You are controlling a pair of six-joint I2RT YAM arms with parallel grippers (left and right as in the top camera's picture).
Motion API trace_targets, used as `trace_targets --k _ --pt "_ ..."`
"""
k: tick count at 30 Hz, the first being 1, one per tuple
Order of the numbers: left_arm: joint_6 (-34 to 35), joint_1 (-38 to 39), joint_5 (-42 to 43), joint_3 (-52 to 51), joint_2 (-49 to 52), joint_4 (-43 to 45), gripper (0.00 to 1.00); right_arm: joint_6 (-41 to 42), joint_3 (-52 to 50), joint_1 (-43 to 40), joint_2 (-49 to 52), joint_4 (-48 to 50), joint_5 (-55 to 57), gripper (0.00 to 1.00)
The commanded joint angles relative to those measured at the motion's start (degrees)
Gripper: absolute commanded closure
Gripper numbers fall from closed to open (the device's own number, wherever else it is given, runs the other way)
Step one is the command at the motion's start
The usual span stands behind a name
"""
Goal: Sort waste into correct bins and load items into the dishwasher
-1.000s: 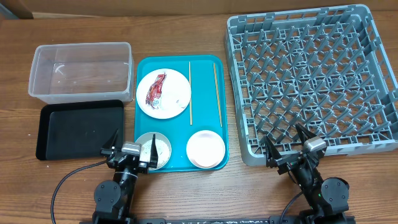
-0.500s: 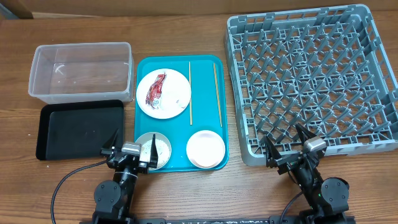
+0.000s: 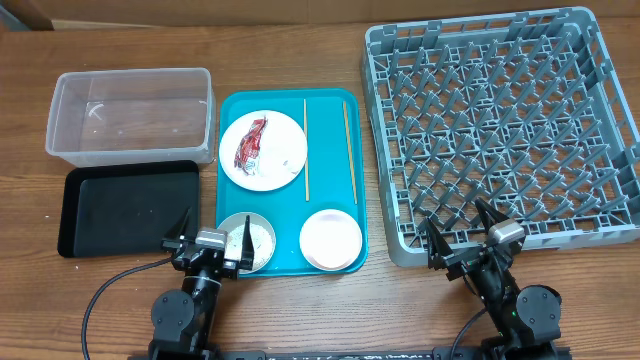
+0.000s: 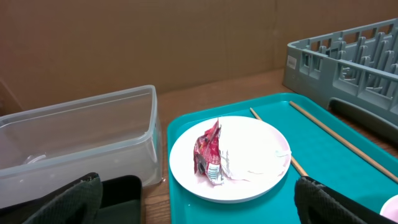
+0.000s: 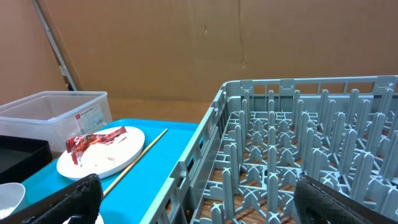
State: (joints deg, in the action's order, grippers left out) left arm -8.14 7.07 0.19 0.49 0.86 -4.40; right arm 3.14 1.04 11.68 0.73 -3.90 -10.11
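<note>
The clear tub and black tray sit on the left. The left gripper, jaws spread and empty, is the nearer arm to the red-and-white wrapper. The wrapper lies on the white plate just ahead, on the teal tray, its long axis pointing away from the arm. The right gripper, also spread, sits by the dish rack.

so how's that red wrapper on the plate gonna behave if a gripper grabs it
The crumpled wrapper looks like thin film, so it is probably light and will crush when pinched. Its folds stand up, likely easy to catch. It touches a white tissue on the plate, which may drag along.
</note>
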Motion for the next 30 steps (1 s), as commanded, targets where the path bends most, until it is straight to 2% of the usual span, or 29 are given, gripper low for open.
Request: trace_targets --k 1,8,11,12,17,20,23,26,28,30 --pt "-1.0 -0.4 -0.2 -0.2 -0.5 0.0 0.00 0.0 -0.6 0.2 -0.6 0.2 0.1 0.00" --pt "-1.3 -0.4 -0.8 -0.2 -0.5 0.0 0.00 0.0 -0.6 0.2 -0.6 0.2 0.2 0.00" --pt "-5.7 -0.4 -4.0 -0.2 -0.5 0.4 0.00 0.0 -0.6 0.2 -0.6 0.2 0.1 0.00" --pt "-9.4 -0.4 -4.8 -0.2 -0.5 0.4 0.00 0.0 -0.6 0.2 -0.6 0.2 0.1 0.00" --pt "-10.2 -0.4 -4.5 -0.2 -0.5 0.5 0.00 0.0 -0.6 0.2 -0.6 0.9 0.1 0.00" --pt "-9.6 -0.3 -1.9 -0.2 -0.5 0.6 0.00 0.1 -0.6 0.2 -0.6 1.2 -1.6 0.00" --pt "-9.6 -0.3 7.3 -0.2 -0.5 2.0 0.00 0.3 -0.6 0.2 -0.6 0.8 -3.9 0.00" --pt "-7.7 -0.3 18.3 -0.2 -0.5 11.3 0.00 4.6 0.2 0.2 -0.6 0.8 -4.0 0.00" --pt "-2.0 -0.4 19.0 0.3 -0.5 18.6 0.00 5.4 2.6 0.2 -0.6 0.6 -3.6 0.00" --pt "0.9 -0.4 17.9 2.5 -0.5 20.5 0.00 5.4 6.3 0.1 -0.5 -1.0 -1.3 0.00"
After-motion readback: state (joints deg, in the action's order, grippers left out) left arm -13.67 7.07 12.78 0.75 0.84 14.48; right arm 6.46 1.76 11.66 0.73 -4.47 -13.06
